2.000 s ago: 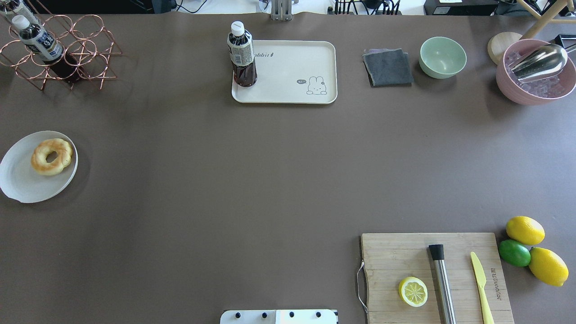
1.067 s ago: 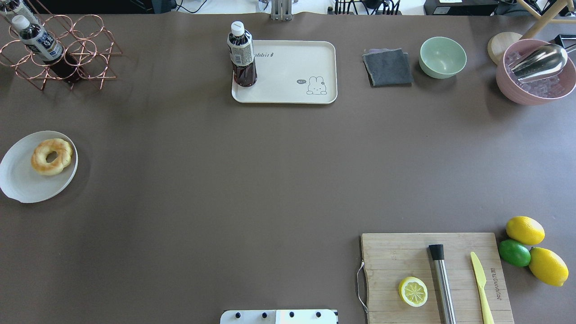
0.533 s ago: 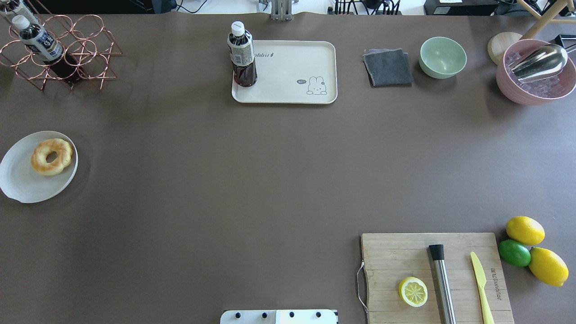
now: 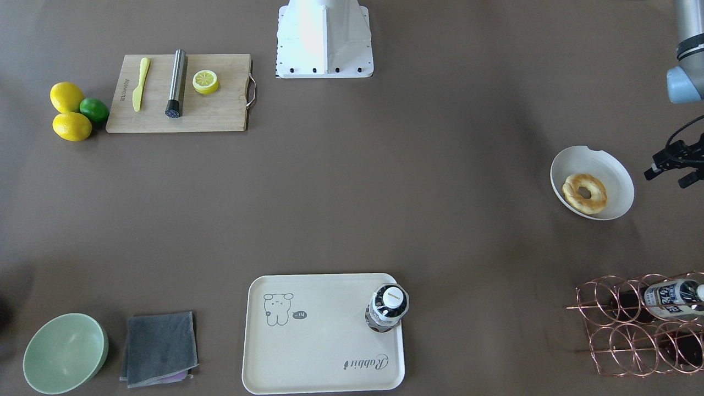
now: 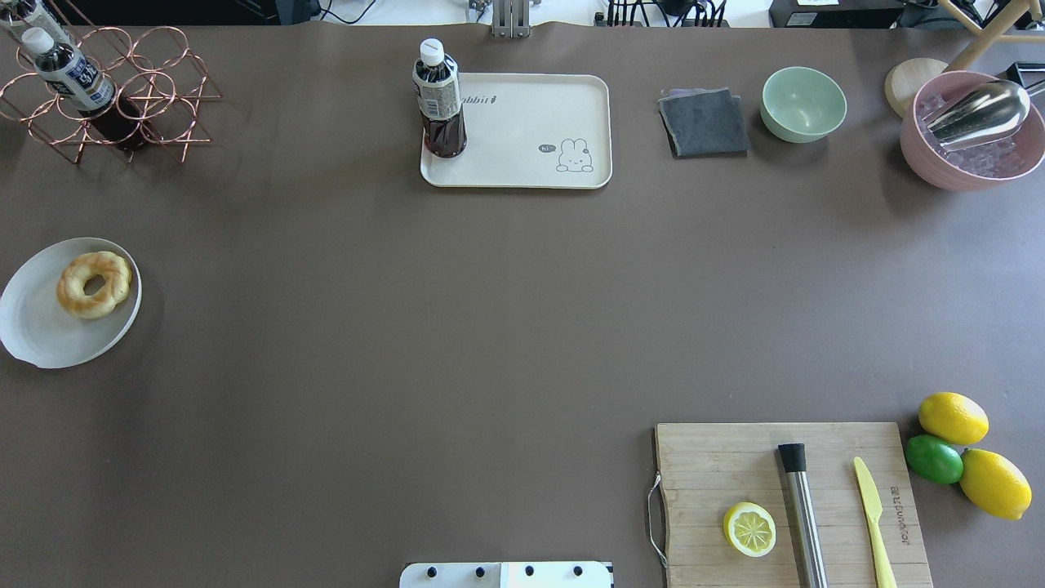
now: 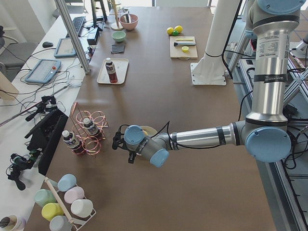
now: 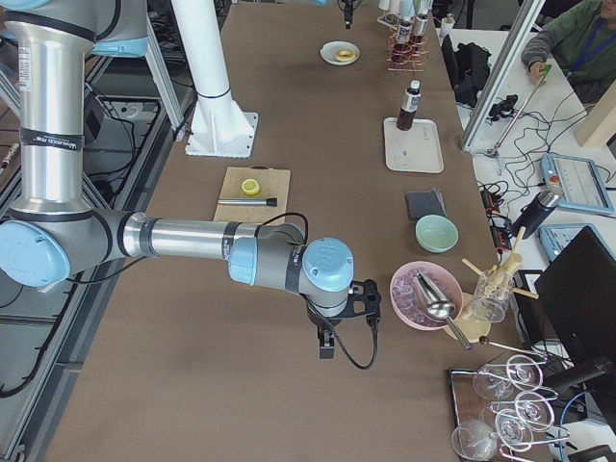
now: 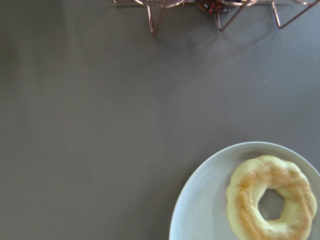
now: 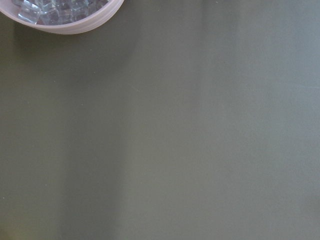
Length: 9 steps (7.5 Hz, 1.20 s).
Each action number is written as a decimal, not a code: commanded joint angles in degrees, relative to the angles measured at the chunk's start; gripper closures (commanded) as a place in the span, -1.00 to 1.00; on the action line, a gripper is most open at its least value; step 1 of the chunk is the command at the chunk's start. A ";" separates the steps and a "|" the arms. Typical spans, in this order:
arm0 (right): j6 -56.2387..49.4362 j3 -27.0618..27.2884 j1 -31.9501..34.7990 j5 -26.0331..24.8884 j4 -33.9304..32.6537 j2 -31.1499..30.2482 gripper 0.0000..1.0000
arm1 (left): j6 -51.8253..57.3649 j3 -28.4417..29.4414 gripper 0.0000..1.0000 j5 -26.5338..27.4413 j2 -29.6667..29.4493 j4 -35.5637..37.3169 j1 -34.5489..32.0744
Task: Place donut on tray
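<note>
I see the donut (image 5: 75, 300) lying on the round white plate (image 5: 45, 339), well apart from the cream tray (image 5: 522, 151), which carries an upright bottle (image 5: 441, 106); left gripper (image 6: 130, 156) hangs beside the plate; right gripper (image 7: 327, 345) near the pink ice bowl (image 7: 409, 313); both are empty, the left one open; I cannot tell whether the right one is open or closed.

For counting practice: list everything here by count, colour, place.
ring donut: one, golden-brown, on white plate, left
plastic tray: one, cream, far middle, bearing dark bottle
folded cloth: one, grey, beside tray
green bowl: one, beside cloth
pink bowl: one, far right, holding ice, scoop
wire rack: one, copper, far left, two bottles
wooden cutting board: one, near right, under lemon half, muddler, knife
lemons: two yellow; lime: one green; beside board
left gripper: by plate; right gripper: by pink bowl
</note>
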 commanded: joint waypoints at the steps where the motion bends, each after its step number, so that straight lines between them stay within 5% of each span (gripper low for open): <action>1: 0.00 -0.13 0.00 0.07 0.00 -0.06 -1.00 | -8.10 6.87 -0.69 4.63 -0.30 -14.19 6.73; 4: 0.00 -0.04 0.00 0.16 -0.09 -0.06 -1.00 | -8.02 8.48 -0.08 4.54 -0.04 -15.19 6.91; 7: 0.08 -0.04 0.00 0.42 -0.09 0.03 -1.00 | -8.02 8.48 0.18 4.45 0.05 -15.63 8.31; 8: 0.09 -0.04 0.00 0.43 0.00 0.03 -1.00 | -8.02 8.39 0.44 4.19 0.05 -15.72 8.31; 9: 0.09 -0.04 0.00 0.60 0.00 0.03 -1.00 | -8.11 8.13 0.95 3.93 0.13 -15.72 8.31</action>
